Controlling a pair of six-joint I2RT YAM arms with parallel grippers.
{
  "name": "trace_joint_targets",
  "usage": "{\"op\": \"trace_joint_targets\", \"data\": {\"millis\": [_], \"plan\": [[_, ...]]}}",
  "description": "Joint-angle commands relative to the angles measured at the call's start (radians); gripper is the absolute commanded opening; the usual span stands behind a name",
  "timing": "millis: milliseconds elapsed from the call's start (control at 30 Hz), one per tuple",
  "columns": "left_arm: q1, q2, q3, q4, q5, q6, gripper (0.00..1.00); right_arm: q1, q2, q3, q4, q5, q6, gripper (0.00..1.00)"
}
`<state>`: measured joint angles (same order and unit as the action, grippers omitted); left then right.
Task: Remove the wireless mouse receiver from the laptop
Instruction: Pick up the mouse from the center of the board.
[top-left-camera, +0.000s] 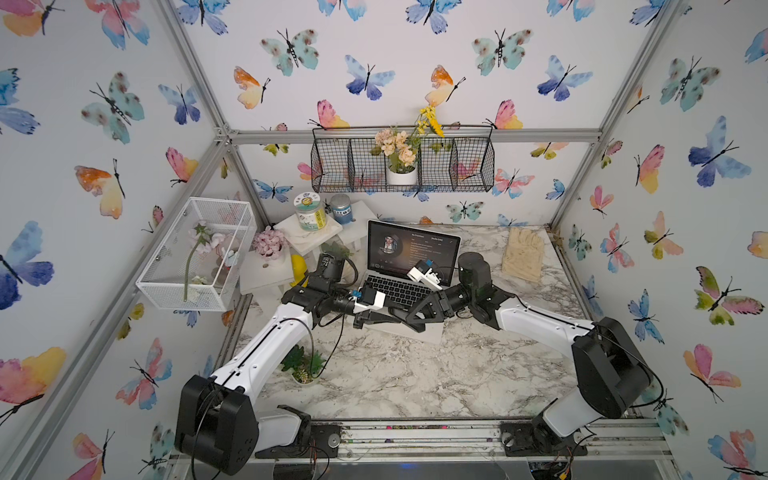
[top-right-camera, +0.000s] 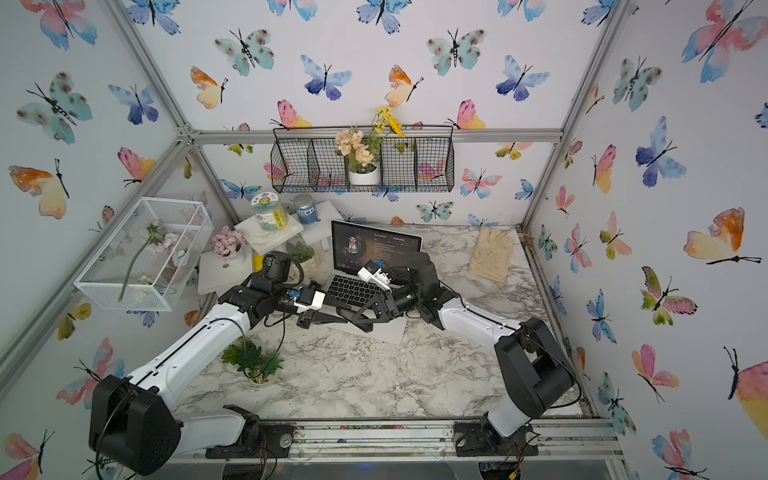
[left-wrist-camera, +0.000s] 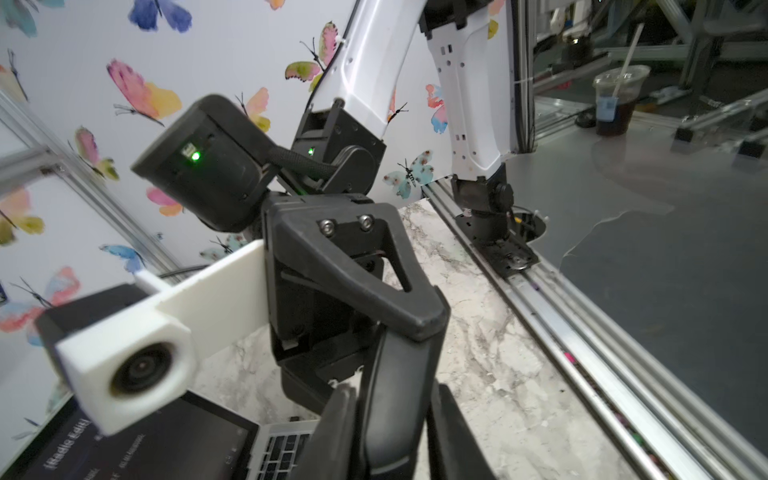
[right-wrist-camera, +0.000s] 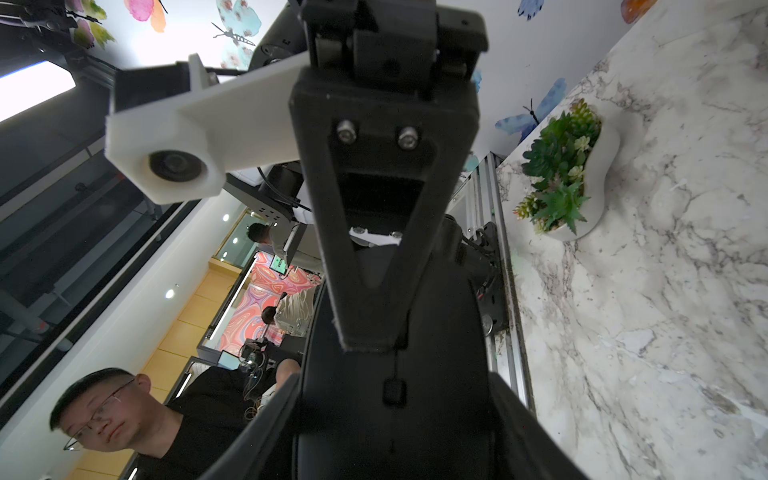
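The laptop (top-left-camera: 415, 249) (top-right-camera: 374, 245) stands open at the back middle, its dark screen lit. Both grippers meet over its palm rest. My right gripper (top-left-camera: 405, 320) (right-wrist-camera: 395, 415) is shut on the sides of a black oval mouse (right-wrist-camera: 415, 415). My left gripper (top-left-camera: 388, 318) (left-wrist-camera: 392, 392) is shut across the same mouse (left-wrist-camera: 399, 374), one finger on each face. In the left wrist view the receiver (left-wrist-camera: 293, 418) shows as a tiny black nub on the laptop's (left-wrist-camera: 166, 449) far edge by the hinge. The right arm hides it in both top views.
The laptop's palm rest lies under the grippers. A succulent pot (top-left-camera: 303, 365) (right-wrist-camera: 582, 166) sits front left near the left arm. White risers with jars (top-left-camera: 309, 216) and pink flowers (top-left-camera: 270, 243) crowd the back left. A pale glove (top-left-camera: 523, 253) lies back right.
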<state>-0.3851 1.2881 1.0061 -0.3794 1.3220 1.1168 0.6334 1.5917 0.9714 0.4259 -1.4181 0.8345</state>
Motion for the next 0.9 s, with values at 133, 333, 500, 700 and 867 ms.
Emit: {"op": "trace_joint_targets", "data": {"millis": [133, 333, 500, 700, 867], "plan": [[-0.008, 0.010, -0.014, -0.024, 0.016, -0.059, 0.01, -0.009, 0.002, 0.025, 0.013, 0.036, -0.052, 0.73], [-0.009, -0.010, -0.063, 0.124, -0.027, -0.249, 0.00, -0.119, -0.077, 0.092, -0.244, 0.248, -0.219, 0.87], [-0.008, -0.009, -0.072, 0.300, -0.101, -0.569, 0.00, -0.194, -0.182, 0.123, -0.447, 0.549, -0.356, 0.88], [-0.011, 0.039, -0.052, 0.436, -0.195, -1.013, 0.00, -0.198, -0.298, 0.096, -0.501, 0.809, -0.434, 0.90], [-0.009, 0.100, 0.032, 0.337, -0.287, -1.245, 0.00, -0.197, -0.346, 0.037, -0.534, 0.890, -0.506, 0.90]]}}
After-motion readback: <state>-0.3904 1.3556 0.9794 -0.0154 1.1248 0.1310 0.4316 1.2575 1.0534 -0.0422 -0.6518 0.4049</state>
